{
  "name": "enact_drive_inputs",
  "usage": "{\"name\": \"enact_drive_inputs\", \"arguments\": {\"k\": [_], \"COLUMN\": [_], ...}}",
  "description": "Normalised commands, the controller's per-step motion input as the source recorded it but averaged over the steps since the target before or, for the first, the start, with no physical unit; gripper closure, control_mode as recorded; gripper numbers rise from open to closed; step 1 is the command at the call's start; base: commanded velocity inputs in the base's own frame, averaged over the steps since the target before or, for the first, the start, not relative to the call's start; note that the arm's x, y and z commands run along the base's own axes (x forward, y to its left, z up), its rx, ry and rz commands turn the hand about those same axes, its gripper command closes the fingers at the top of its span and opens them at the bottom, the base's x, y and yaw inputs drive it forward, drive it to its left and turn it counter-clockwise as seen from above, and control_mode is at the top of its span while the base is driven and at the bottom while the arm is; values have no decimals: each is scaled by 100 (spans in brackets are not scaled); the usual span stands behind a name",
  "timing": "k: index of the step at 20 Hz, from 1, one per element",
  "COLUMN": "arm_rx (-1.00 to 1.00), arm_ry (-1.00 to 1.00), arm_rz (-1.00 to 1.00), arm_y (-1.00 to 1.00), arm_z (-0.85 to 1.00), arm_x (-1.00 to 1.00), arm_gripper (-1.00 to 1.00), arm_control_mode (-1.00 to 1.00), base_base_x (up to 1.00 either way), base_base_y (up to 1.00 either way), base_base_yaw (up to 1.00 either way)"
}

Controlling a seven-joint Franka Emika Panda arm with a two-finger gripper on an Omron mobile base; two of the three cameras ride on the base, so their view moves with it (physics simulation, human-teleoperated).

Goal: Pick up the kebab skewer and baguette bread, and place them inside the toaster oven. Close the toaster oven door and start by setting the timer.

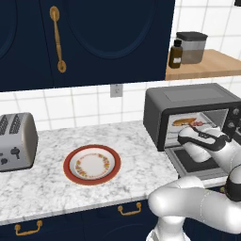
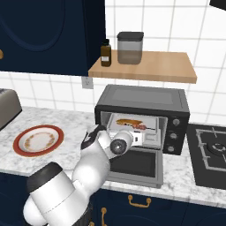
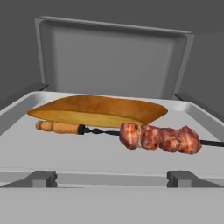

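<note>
The gripper (image 2: 140,138) is held wide open with nothing in it, parked right at the mouth of the oven (image 2: 142,115), just above the door (image 2: 134,165), which is dropped flat toward the near edge of the counter (image 1: 136,155). Inside, the baguette (image 3: 98,109) is laid across the tray (image 3: 26,144), and the skewer (image 3: 131,134) is set along its near side, touching or nearly so, meat chunks toward the right. So loading looks done, and the step in hand is probably pushing the tray deeper in before getting the door shut. The hand should go forward first to push the tray in, then be pulled straight back and brought under the door's near edge. Room is tight: oven walls either side, and the stove (image 2: 212,152) sits just right. The plate (image 1: 92,164) is well off to the left, so that side is free for swinging.
</note>
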Motion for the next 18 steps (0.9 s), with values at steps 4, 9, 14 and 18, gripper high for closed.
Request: {"name": "enact_drive_inputs", "arguments": {"k": [4,9,14,18], "arm_rx": [0,0,0,0], "arm_ry": [0,0,0,0], "arm_rz": [0,0,0,0], "arm_y": [0,0,1,1], "arm_z": [0,0,0,0], "arm_x": [20,21,24,22], "arm_gripper": [-100,-100,-100,-100], "arm_control_mode": [-100,-100,-100,-100], "base_base_x": [0,0,0,0], "base_base_y": [0,0,0,0], "base_base_yaw": [0,0,0,0]}}
